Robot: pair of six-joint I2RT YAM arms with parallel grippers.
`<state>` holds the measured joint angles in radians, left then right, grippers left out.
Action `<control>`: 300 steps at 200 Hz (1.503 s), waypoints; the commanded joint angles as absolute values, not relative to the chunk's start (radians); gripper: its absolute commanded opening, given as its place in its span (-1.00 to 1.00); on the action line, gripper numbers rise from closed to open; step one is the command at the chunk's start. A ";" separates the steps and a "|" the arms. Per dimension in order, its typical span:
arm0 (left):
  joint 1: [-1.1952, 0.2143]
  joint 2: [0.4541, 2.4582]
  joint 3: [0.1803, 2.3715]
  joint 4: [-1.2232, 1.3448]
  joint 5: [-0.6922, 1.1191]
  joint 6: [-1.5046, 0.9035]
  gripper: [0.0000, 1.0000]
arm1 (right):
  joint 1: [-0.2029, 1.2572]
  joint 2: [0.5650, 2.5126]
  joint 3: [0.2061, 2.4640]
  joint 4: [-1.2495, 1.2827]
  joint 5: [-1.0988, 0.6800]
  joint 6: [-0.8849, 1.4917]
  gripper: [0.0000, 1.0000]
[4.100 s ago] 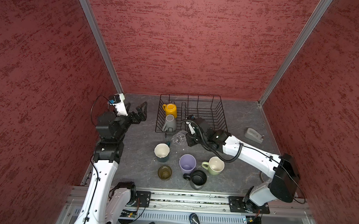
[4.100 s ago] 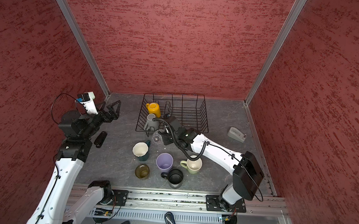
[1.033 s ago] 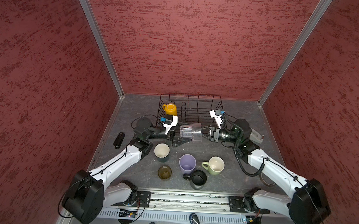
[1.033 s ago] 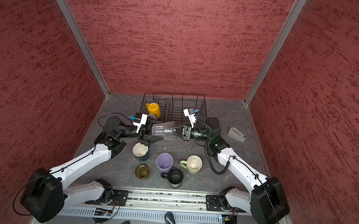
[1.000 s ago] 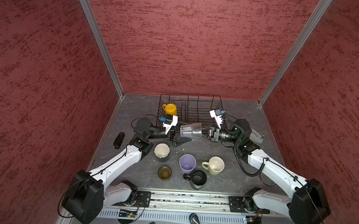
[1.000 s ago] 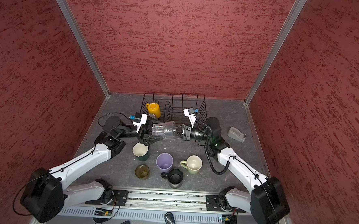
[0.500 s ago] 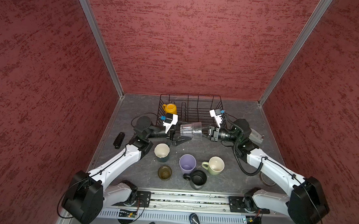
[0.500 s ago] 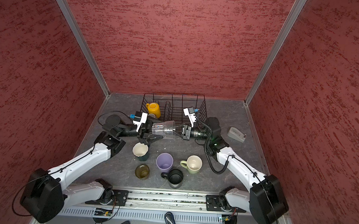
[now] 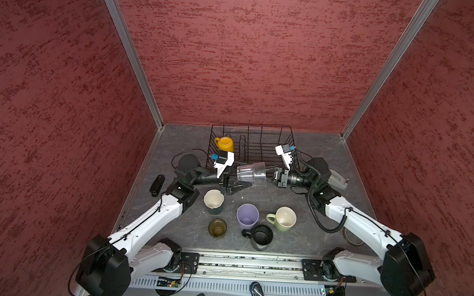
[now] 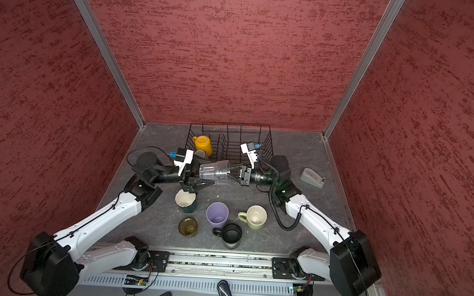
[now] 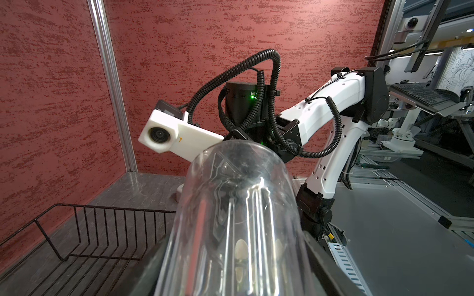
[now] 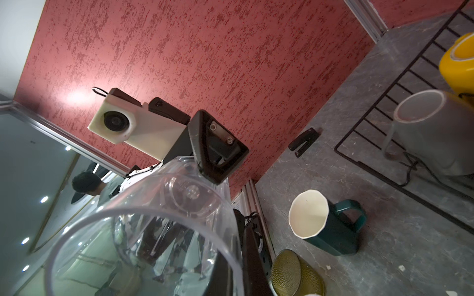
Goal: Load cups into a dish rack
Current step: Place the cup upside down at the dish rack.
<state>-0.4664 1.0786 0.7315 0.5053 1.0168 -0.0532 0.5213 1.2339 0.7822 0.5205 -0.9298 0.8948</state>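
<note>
Mid-frame, the glass [image 9: 250, 174] now hangs sideways before the rack [image 9: 258, 144]; right gripper [image 9: 267, 176] jaws clamp its rim, left gripper [image 9: 238, 178] jaws narrow around its base, grip unclear: likely a handover.

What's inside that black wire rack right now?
A yellow mug and, nearer the front, a grey mug sit in the rack. The glass, left arm and right arm cover its near edge, so anything there is hidden.

Cropped at the left wrist view's lower edge: clear glass [image 11: 230, 217]. Mostly hidden behind a camera mount [image 10: 183, 158] in a top view: grey mug [image 10: 201, 153]. Left claw [image 10: 205, 176] grip: impossible to tell.
</note>
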 commanded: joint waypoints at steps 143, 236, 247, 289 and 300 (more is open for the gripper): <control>-0.476 1.109 0.765 0.536 1.001 -0.011 0.73 | 0.555 1.283 0.775 0.715 -0.930 1.015 -1.00; -0.475 1.103 0.779 0.494 1.029 0.002 -0.03 | 0.575 1.324 0.777 0.751 -0.932 1.035 -1.00; -0.475 1.101 0.780 0.491 1.029 0.003 -0.35 | 0.574 1.325 0.776 0.750 -0.932 1.035 -1.00; -0.470 1.065 0.786 0.411 1.001 0.027 -1.00 | 0.574 1.311 0.789 0.687 -0.918 0.995 -0.64; -0.464 1.049 0.781 0.403 0.983 0.031 -1.00 | 0.573 1.304 0.803 0.639 -0.906 0.964 -0.52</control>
